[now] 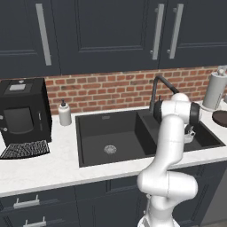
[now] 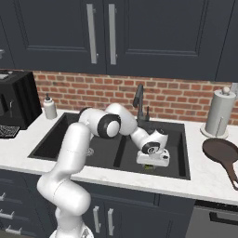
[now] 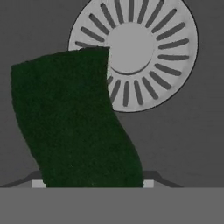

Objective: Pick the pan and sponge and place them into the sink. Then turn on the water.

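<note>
The gripper hung low in the sink's right basin, jaws gripping the sponge above the drain, ready for dropping.

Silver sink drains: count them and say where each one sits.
2. One drain lies in the left basin of the sink. Another drain sits under the hand, partly covered by the sponge.

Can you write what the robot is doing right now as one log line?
step: sponge into sink | gripper: low in right basin, sponge between fingers | pan: on counter | water: off
</note>
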